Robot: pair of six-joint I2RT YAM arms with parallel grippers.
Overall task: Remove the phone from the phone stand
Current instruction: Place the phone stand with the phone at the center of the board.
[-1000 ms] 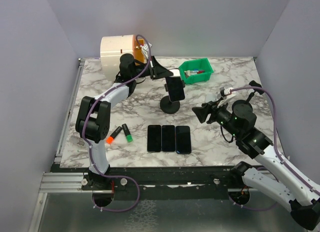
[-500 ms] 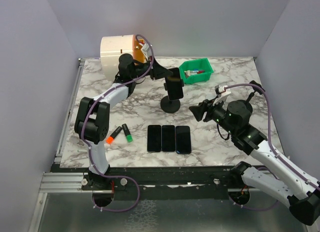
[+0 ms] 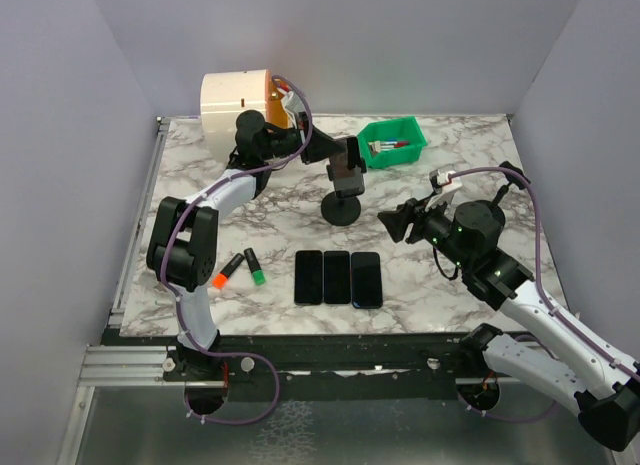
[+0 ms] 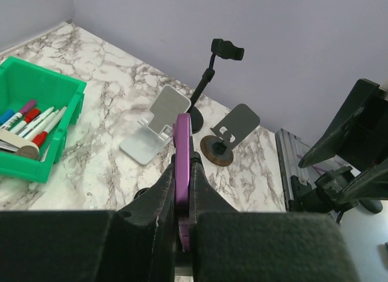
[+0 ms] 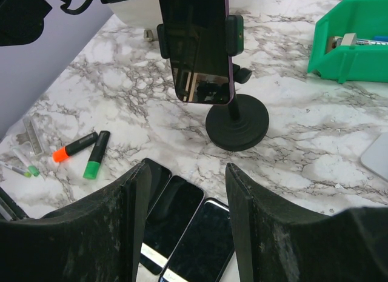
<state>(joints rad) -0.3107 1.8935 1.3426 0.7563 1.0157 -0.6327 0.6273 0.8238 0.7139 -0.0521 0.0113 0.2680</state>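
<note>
So the step in hand is turning the held phone in its stand, now ending. The left gripper (image 4: 183,168) is pinched tight on the edge of the slim purple-edged phone with the dark glass face (image 4: 182,127). That phone sits upright in the side clamp of the black round-based phone stand (image 5: 237,121), towards the back of the white marble table (image 3: 465,160) and near the green plastic bin (image 3: 398,157). Not out yet by my reading: the clamp arms hug both long sides. The right gripper (image 5: 188,165) hangs close by, jaws apart with nothing in them, pointed at the stand.

Next move, I'd guess, is to open the left gripper and leave the phone in the clamp, without tipping the stand. The free arm pinning the base might help.

As for the views, the right wrist camera gives the closest view of the phone's face and the clamp around it, plus the three flat dark phones (image 5: 182,233) side by side just in front of the base. The left wrist camera sees the phone edge-on only, but it picks up things I can't find from overhead — a folding silver metal stand (image 4: 154,127) and a grey plate stand — plus a black gooseneck clip holder (image 4: 224,50) that also shows from overhead, behind the right arm. From overhead the pinch is too small to make out, so I can't really confirm finger contact there.
</note>
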